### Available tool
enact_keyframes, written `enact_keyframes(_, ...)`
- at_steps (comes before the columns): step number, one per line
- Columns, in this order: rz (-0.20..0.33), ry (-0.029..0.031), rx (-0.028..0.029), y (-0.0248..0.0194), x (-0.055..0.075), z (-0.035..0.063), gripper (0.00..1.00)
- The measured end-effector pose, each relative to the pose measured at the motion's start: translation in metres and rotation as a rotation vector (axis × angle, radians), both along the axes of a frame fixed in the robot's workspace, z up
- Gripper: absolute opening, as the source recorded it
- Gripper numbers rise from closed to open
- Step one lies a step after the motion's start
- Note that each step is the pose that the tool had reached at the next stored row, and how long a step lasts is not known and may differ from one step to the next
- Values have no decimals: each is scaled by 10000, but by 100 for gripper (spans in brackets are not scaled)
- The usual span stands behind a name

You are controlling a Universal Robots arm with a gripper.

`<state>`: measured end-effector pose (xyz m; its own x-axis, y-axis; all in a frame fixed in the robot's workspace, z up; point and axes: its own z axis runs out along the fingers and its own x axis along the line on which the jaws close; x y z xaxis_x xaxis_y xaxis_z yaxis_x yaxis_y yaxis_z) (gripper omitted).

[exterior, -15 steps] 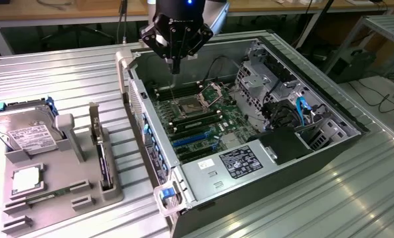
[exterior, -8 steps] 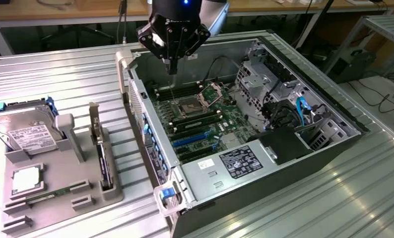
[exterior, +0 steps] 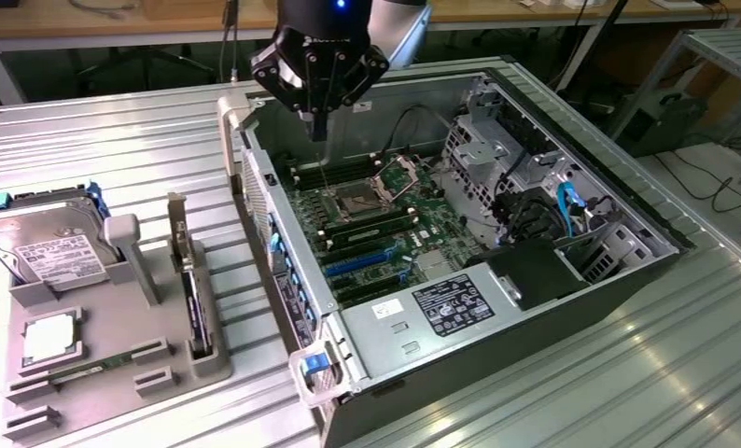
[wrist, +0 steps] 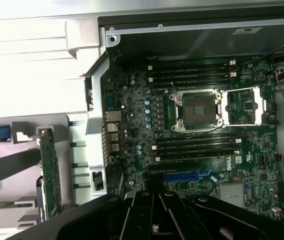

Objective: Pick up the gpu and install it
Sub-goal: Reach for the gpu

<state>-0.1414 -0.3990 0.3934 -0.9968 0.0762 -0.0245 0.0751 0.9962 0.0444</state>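
While the gpu [exterior: 192, 299] stands on its long edge in a slot of the grey holder [exterior: 109, 317], the arm hangs over the open computer case [exterior: 594, 149], well apart from the card. The holder lies on the ribbed metal bench [exterior: 121, 140] at the exterior view's left, just beside the case. The card's long axis runs from the far side of that view toward the near side, roughly parallel to the case's nearest wall. Its silver bracket is at the far end.

The gripper [exterior: 318, 129] points straight down above the far end of the case, over the motherboard [exterior: 370, 224] and close to the processor socket [exterior: 345, 201]. Its jaws are closed together into one narrow tip and hold nothing.

Counted in the exterior view, there is one gpu, one hard drive [exterior: 53, 250] propped in the holder, one processor chip [exterior: 49, 341] lying flat, one memory stick [exterior: 97, 364], one case and one arm.
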Motion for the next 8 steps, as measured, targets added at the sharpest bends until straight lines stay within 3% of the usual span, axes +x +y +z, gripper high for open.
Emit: enact_keyframes(8,0,2,0,-1,-62,0,11)
